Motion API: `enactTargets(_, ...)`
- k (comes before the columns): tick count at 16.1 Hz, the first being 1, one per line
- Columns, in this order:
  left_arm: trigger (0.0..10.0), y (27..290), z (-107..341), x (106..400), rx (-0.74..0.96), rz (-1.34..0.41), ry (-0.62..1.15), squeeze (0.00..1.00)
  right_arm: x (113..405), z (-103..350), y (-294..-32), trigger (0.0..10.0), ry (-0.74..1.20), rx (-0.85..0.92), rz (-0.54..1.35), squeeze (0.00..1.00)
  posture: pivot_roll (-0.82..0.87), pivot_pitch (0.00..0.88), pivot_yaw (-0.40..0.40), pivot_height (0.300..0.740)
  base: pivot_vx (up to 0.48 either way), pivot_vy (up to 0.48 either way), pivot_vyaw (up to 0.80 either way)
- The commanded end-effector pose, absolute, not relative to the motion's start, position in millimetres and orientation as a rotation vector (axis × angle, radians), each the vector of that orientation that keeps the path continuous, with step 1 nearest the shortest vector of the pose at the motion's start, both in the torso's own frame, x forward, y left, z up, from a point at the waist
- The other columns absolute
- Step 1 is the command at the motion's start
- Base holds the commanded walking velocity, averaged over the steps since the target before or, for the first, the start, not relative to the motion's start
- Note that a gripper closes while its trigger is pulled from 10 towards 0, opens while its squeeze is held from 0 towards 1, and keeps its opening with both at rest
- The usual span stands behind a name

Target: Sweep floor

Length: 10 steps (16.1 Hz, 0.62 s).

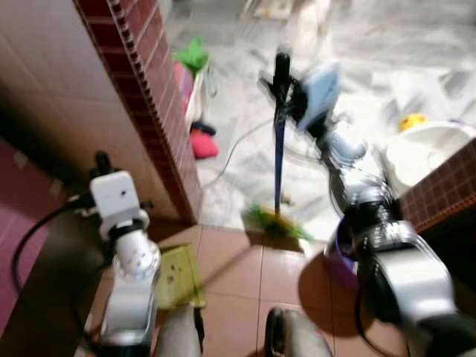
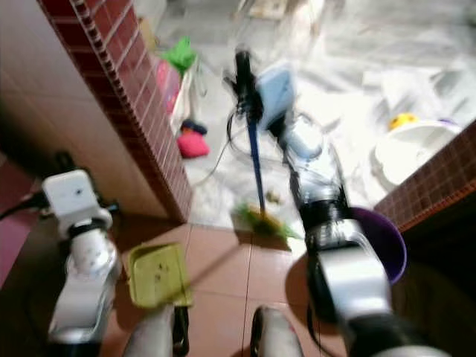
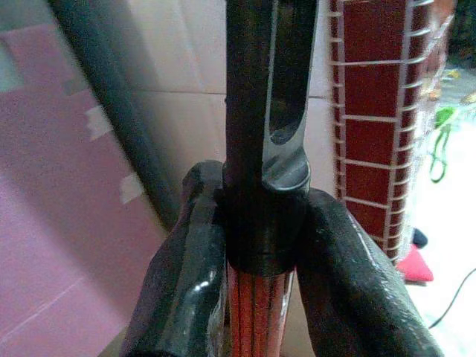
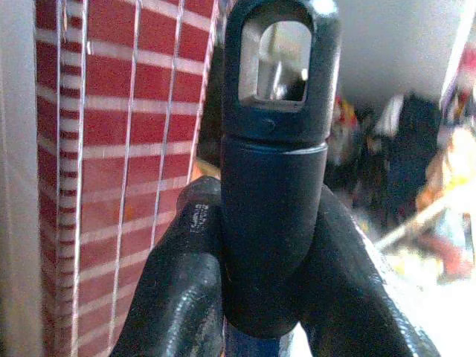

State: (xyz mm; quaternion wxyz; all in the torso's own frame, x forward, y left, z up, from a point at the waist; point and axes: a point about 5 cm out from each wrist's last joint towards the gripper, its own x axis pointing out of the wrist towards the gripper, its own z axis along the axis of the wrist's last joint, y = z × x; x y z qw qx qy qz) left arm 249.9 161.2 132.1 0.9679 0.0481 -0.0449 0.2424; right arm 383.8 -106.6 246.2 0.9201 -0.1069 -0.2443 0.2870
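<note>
Gripping is confirmed at both claws. The right claw is closed on the black end cap of the broom, whose blue handle is seen standing near upright below that claw, with the green bristles resting on the floor at the seam where brown tile meets pale marbled flooring. In the right wrist view the cap, with its hanging eyelet, is clamped between both black fingers. The left claw is closed on a second handle, black-capped with a red shaft below the cap, pressed between its two fingers; what hangs from that handle cannot be traced with certainty. A yellow-green dustpan is noted on the brown tile below and just beside the left arm. A red-tiled wall edge stands between the two claws, nearer the left one. Beyond the right claw's side, a purple bucket is seen close to the right arm, with a white basin further off. Pink and green items and a thin cable lie on the pale floor near the wall edge. Motion blur is present across the head views.
</note>
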Motion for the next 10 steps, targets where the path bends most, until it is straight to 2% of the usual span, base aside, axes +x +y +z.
enactTargets(1,10.0,145,138,245,0.053,0.465,-0.088,0.0,381,270,-103,10.0,-0.635,-0.281,0.601,0.0,0.15,0.311,0.056,0.74,0.0,0.0,0.0)
enactTargets(7,10.0,146,145,214,0.071,0.427,-0.019,0.0,384,255,-107,10.0,-0.631,-0.655,0.623,0.0,0.22,0.373,0.065,0.74,0.0,0.0,0.0)
enactTargets(10,10.0,149,144,204,0.087,0.414,0.02,0.0,392,218,-125,10.0,-0.424,-0.556,0.519,0.0,0.24,0.385,0.07,0.74,0.0,0.0,0.0)
